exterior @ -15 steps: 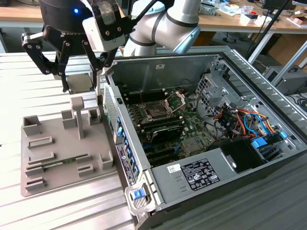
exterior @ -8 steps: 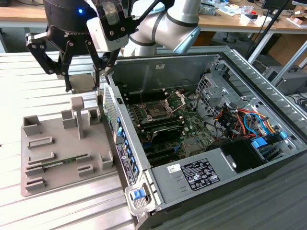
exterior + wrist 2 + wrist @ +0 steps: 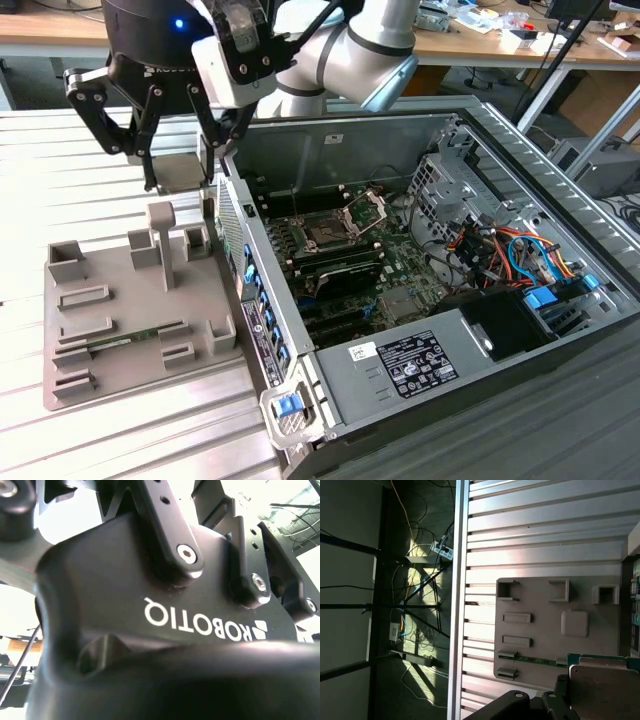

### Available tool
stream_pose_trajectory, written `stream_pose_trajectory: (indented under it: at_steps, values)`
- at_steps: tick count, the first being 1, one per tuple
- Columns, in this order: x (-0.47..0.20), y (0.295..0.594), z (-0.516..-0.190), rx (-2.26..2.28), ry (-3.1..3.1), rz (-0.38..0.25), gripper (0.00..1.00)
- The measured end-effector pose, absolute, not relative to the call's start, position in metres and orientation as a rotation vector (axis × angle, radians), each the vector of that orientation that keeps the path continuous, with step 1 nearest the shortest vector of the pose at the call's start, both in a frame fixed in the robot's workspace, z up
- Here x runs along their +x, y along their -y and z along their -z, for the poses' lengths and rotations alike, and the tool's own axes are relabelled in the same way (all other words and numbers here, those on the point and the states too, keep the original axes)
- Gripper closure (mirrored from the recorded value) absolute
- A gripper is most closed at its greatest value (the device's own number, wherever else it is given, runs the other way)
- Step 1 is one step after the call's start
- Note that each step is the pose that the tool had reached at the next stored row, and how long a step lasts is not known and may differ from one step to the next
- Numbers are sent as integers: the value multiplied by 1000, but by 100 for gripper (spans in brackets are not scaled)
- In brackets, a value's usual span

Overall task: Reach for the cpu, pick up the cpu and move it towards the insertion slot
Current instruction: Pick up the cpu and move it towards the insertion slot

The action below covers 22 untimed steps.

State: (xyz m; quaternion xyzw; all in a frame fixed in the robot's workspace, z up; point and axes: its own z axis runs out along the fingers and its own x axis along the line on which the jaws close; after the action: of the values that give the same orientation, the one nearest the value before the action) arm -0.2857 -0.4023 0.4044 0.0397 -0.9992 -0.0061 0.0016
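My gripper (image 3: 182, 180) hangs above the far end of the grey tray (image 3: 130, 320), just outside the computer case's left wall in the exterior view. It is shut on the cpu (image 3: 182, 168), a small flat square held level between the two black fingers. The first wrist view shows the cpu (image 3: 602, 690) close up, a silver face with a green rim, with a dark finger (image 3: 561, 686) at its edge and the tray (image 3: 535, 625) beneath. The insertion slot (image 3: 325, 236) lies inside the case on the motherboard, its silver frame (image 3: 366, 210) flipped up. The gripper's black housing (image 3: 165, 605) looms close in the second wrist view.
A long green memory stick (image 3: 120, 341) lies in the tray, which carries upright posts (image 3: 162, 235). The open case (image 3: 420, 130) has tall metal walls, a drive cage (image 3: 440, 185), coloured cables (image 3: 510, 250) and a power supply (image 3: 410, 360). The ribbed table edge (image 3: 456, 605) drops to the floor.
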Motion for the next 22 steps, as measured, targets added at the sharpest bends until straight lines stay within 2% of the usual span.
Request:
stream_pose_trajectory:
  at_steps: [22]
  values:
    - [-273, 402, -404, 125, 3136, 19, 45]
